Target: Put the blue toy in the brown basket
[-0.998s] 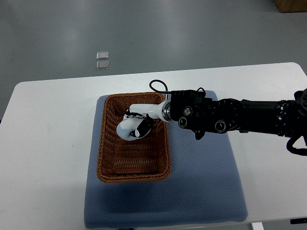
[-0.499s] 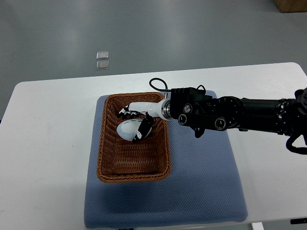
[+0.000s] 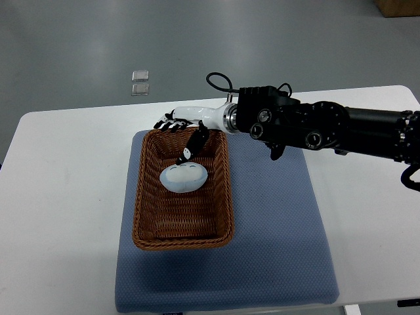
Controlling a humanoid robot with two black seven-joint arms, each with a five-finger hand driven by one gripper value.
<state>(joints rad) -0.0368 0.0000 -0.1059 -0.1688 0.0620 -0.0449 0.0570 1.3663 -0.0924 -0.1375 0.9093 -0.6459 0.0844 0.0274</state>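
**Toy released into basket**

Pale blue egg-shaped soft toy (image 3: 184, 177) lay free on the floor of the brown woven wicker basket (image 3: 141, 197); placement judged done. White-and-black right hand (image 3: 182, 131) hung over the far rim, fingers spread, empty. Half a second earlier it covered the toy; it had since lifted back

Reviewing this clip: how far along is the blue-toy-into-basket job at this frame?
Done: the blue toy lies inside the brown basket, on its woven floor. In hand: nothing; the right robot hand is open, fingers spread, above the basket's far rim and clear of the toy. Left: probably only pulling the arm away. The left arm is out of view.
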